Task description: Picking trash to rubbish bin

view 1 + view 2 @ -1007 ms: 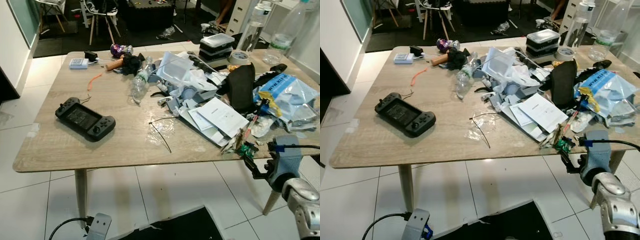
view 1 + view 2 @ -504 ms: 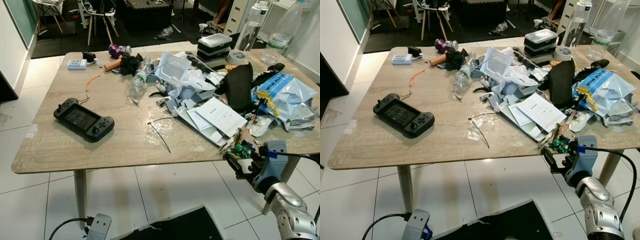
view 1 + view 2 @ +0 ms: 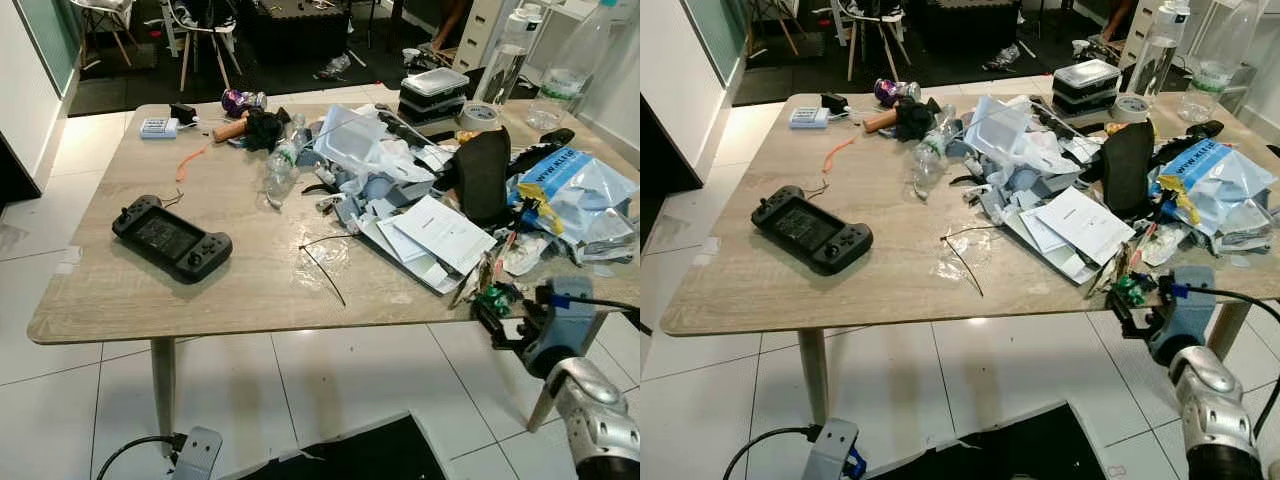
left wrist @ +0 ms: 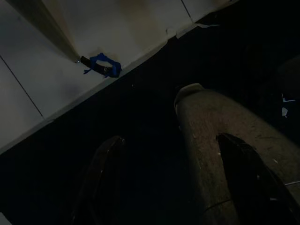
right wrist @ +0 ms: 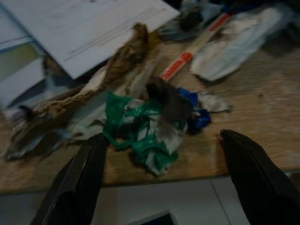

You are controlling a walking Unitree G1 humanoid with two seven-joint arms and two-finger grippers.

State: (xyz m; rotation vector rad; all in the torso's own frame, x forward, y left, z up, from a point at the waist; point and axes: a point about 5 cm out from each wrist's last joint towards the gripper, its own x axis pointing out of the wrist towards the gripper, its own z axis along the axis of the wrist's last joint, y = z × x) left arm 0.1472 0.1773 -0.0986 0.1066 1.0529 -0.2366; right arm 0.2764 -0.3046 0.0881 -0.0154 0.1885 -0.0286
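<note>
Your right gripper (image 5: pixel 159 180) hangs spread just off the desk's (image 3: pixel 250 290) near edge, facing the crumpled green plastic wrapper (image 5: pixel 138 133) beside white papers (image 3: pixel 440 232). Left wrist view shows dark fingers (image 4: pixel 101 180) apart over floor.

A: Where did I have room?
B: Left half of the table (image 3: pixel 250 270) was mostly bare, just the game controller (image 3: pixel 171 237) and a few small things toward the back.
A: And right?
B: Crowded: papers (image 3: pixel 442 232), black pouch (image 3: pixel 483 175), blue bag (image 3: pixel 575 182) behind the green wrapper (image 5: pixel 140 133).
</note>
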